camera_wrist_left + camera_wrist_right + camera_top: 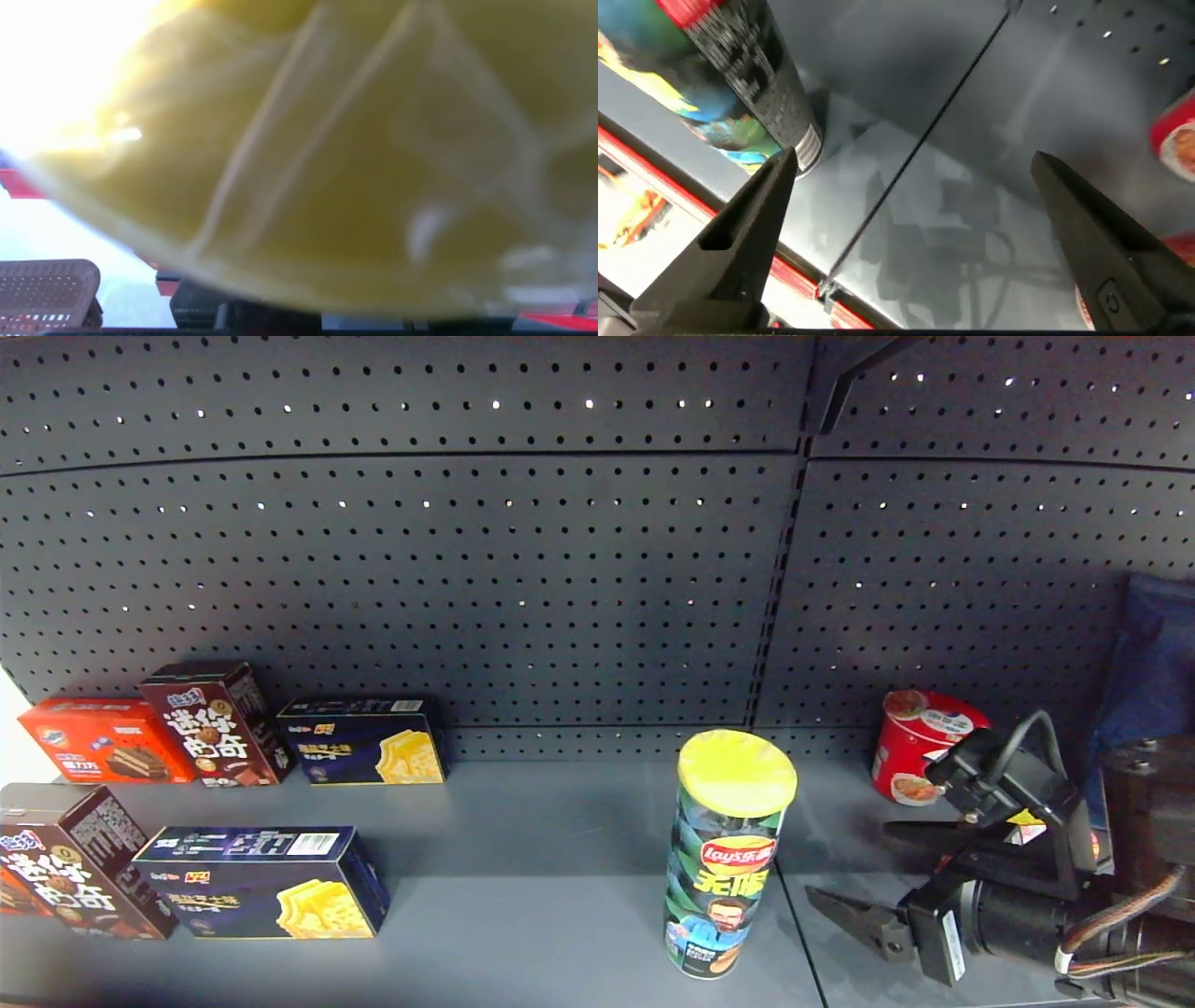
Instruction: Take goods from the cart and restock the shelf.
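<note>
One can [726, 859] stands upright on the shelf [560, 859], near its front edge and right of middle, yellow lid on. Just right of it the right gripper [850, 861] lies low over the shelf, jaws wide apart and holding nothing. A red cup [920, 742] sits farther back, partly hidden by the arm. A blue bag [1153, 663] is cut off at the right edge. Six boxes [266, 882] lie at the left, the nearest brown one cropped. In the left wrist view, a yellow blur [355, 159] too close to identify.
</note>
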You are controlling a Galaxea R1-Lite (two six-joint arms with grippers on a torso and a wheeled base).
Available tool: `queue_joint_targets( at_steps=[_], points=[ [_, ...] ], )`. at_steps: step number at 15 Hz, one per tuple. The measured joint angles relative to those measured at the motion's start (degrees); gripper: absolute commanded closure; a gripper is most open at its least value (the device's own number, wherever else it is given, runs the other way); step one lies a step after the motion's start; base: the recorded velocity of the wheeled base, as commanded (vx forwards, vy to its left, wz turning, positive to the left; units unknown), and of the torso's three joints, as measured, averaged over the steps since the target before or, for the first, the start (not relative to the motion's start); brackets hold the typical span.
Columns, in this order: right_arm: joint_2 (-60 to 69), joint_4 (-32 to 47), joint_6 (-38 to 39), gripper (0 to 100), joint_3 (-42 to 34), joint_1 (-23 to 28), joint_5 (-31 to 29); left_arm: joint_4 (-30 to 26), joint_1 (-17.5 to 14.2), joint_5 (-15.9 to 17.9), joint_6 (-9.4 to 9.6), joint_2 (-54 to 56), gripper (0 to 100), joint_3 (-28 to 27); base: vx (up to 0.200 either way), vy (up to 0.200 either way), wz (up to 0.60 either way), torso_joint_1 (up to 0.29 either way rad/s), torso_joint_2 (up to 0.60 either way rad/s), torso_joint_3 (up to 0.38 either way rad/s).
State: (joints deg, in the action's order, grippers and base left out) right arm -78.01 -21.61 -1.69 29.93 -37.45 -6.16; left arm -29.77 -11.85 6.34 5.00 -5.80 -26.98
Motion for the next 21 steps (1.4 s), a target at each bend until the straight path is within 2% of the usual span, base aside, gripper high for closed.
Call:
queue_joint_targets(
  at_steps=[16, 21],
  points=[
    [-10.14, -0.72, -1.26, 0, 3.83, -2.16, -0.22, -0.01, 0.0, 0.0, -0.18, 0.0, 100, 0.38, 0.0, 0.0, 0.0, 0.0, 0.0, 0.0],
    [-11.24, -0.69, -1.34, 0, 4.0, -2.21, 0.02, -0.04, 0.0, 0.0, -0.98, 0.0, 100, 0.88, 0.0, 0.0, 0.0, 0.0, 0.0, 0.0]
  ],
)
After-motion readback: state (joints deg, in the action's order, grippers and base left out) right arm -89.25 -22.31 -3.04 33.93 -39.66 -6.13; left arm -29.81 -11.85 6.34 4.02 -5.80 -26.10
